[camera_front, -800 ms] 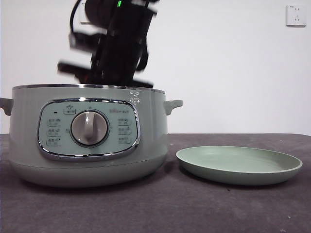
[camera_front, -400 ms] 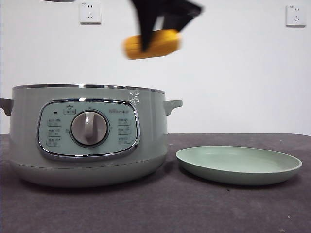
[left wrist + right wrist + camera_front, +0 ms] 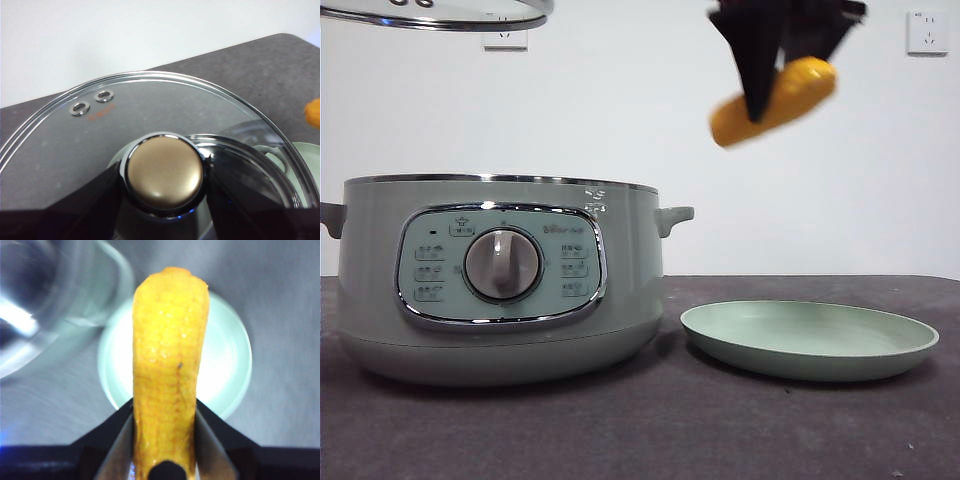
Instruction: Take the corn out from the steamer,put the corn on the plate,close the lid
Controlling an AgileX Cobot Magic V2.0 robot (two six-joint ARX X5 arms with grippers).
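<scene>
Corn (image 3: 775,100) in right pincer (image 3: 760,95) has shifted above plate (image 3: 809,341).

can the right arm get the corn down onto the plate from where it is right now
Probably yes. The right gripper holds the corn in the air above the plate, and nothing stands between them. The lid is held up over the steamer, off to the side.
</scene>
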